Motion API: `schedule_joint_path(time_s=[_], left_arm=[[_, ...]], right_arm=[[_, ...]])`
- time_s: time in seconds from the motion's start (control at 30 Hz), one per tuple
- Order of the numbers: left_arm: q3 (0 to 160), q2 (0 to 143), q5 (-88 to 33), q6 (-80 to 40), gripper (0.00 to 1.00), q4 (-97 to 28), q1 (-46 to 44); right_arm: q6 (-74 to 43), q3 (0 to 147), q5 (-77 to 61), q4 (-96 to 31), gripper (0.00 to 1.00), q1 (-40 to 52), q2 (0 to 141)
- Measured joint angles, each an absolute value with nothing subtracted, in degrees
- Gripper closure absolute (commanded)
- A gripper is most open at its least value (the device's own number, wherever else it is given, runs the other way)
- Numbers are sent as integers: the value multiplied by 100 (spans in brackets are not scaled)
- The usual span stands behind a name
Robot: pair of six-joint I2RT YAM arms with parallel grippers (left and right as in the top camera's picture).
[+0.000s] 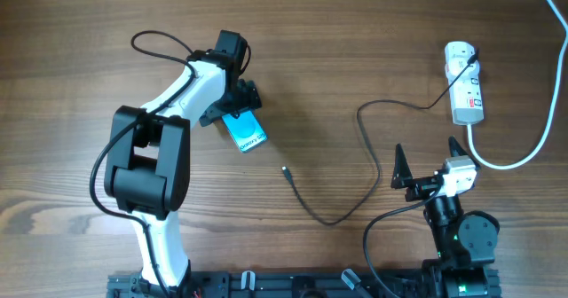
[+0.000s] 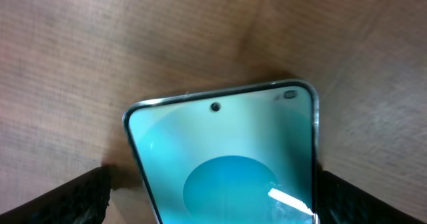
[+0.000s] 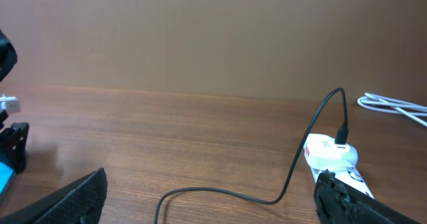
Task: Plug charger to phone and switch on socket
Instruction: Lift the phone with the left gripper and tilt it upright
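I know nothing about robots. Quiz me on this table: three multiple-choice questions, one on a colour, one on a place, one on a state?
1. The phone screen is: A red; B teal-blue; C yellow.
2. The charger tip lies: A inside the phone; B on the table, apart from the phone; C off the table edge.
3. The right hand is: A open and empty; B shut on the charger; C holding the phone.
Answers: B, the left wrist view shows teal; B, bare wood separates tip and phone; A, its fingers stand apart with nothing between.
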State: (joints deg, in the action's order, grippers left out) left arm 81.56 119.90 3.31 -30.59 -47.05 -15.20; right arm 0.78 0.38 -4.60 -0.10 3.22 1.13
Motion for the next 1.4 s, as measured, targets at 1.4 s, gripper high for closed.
schedule_joint_path(time_s=[1.4], left_arm=[[8071, 11933, 141, -3212, 25, -4766, -1992]], right_arm=[[80, 38, -460, -10, 0, 322, 113]])
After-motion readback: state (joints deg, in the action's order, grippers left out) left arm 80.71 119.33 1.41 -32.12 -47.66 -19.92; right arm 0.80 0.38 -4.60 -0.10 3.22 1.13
